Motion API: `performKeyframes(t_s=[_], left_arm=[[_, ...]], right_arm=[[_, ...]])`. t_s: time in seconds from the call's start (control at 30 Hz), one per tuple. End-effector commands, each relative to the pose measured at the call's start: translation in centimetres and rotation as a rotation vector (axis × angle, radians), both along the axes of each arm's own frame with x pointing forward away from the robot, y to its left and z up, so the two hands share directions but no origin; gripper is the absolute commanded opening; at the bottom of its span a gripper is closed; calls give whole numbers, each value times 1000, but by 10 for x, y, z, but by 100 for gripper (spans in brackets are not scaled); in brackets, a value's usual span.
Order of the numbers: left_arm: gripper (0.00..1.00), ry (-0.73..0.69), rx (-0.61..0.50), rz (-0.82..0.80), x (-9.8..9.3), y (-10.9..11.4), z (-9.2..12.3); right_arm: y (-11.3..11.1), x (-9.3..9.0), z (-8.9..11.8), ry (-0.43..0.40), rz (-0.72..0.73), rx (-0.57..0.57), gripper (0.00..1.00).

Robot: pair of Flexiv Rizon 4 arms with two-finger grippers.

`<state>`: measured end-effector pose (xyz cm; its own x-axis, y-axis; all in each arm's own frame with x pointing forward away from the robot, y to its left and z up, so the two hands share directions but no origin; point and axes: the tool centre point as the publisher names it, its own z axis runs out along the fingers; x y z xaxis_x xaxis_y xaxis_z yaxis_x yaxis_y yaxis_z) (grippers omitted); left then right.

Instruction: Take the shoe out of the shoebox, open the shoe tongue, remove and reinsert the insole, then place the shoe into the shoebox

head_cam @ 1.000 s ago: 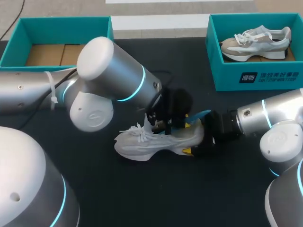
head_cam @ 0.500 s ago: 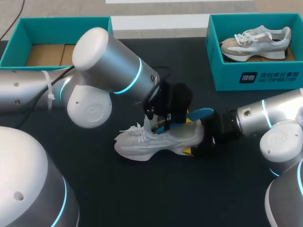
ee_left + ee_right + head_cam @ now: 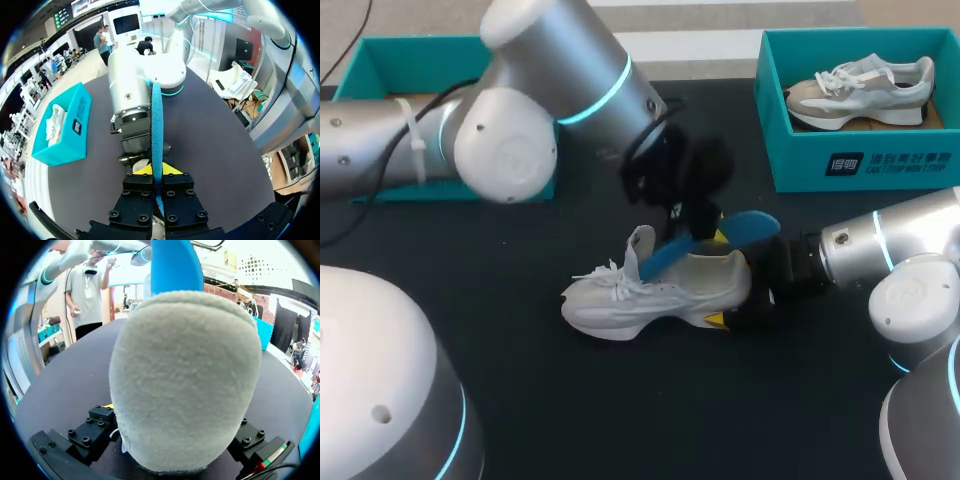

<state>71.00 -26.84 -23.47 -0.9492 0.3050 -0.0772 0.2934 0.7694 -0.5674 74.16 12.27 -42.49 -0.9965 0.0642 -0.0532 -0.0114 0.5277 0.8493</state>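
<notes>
Near the middle of the worktop (image 3: 620, 400) the white shoe (image 3: 660, 295) stands on its sole, out of its box, tongue lifted. The right arm's jaws clasp its heel from both sides. The left arm's jaws are closed on the blue insole (image 3: 750, 225), which slants up with its toe end inside the shoe. Unboxing and tongue-opening look done, and removal seems roughly half through. Freeing the insole, reinserting it and boxing the shoe remain. An empty shoebox (image 3: 450, 52) sits at the far left corner.
</notes>
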Motion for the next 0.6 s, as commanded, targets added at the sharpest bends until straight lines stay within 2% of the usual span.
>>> performKeyframes(t_s=[0.03, 0.23, 0.6], left_arm=[[0, 14, 33, -26, 0, 6, 32], [0, 74, 3, -109, 2, 3, 66], [0, 194, -127, -200, 2, -2, 102]], right_arm=[[1, 1, -2, 0, -1, -3, 0], [1, 1, -2, 0, -1, -3, 0], [1, 1, -2, 0, -1, -3, 0]])
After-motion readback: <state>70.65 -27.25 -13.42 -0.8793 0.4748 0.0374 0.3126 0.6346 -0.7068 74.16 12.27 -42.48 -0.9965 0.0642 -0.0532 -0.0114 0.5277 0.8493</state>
